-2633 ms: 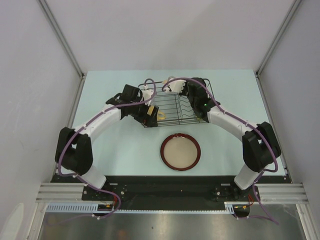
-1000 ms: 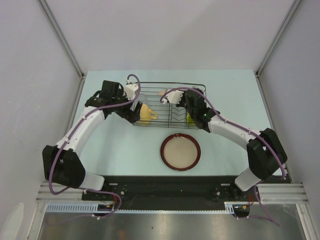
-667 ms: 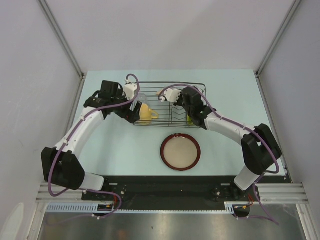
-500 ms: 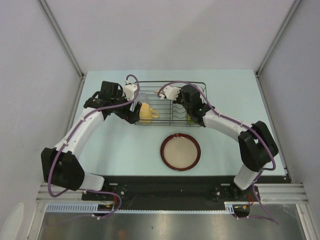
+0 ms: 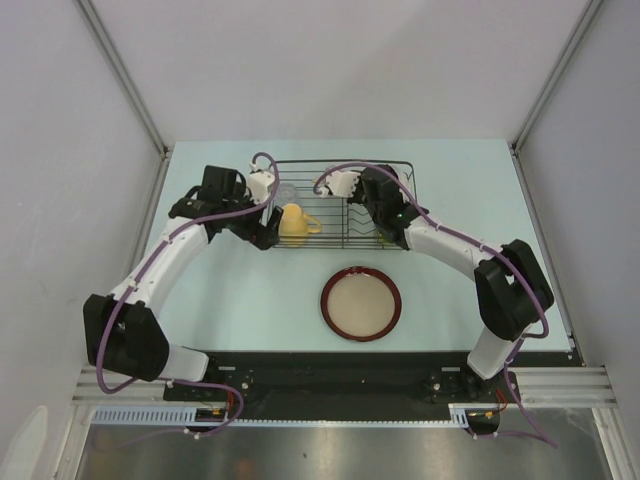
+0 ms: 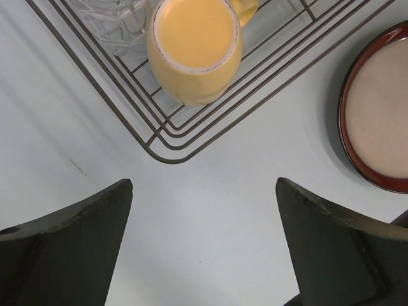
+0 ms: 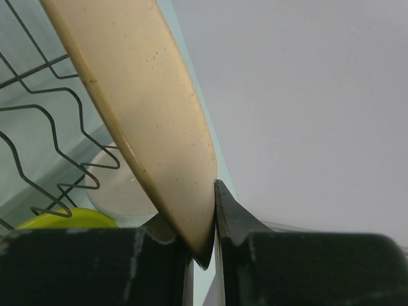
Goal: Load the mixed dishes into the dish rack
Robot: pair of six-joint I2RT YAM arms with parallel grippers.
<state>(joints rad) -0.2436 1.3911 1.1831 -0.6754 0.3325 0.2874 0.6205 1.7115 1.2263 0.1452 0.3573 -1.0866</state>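
Right gripper (image 7: 205, 223) is pinched shut on the rim of the tan plate (image 7: 134, 83), which stands on edge above the dish rack (image 5: 330, 228). The lime-green bowl (image 7: 64, 222) and a pale bowl (image 7: 121, 191) lie below it.

Left gripper (image 6: 204, 185) is wide open and empty over the table (image 6: 210, 255), just outside the rack corner. Yellow mug (image 6: 194, 44) and clear glass (image 6: 108, 19) sit inside the rack. Dark-rimmed plate (image 5: 360, 303) is on the table.

Advice: hold the plate vertical and line its edge with a gap between the prongs (image 7: 38, 111), clear of the bowls. Lower until seated, then release.
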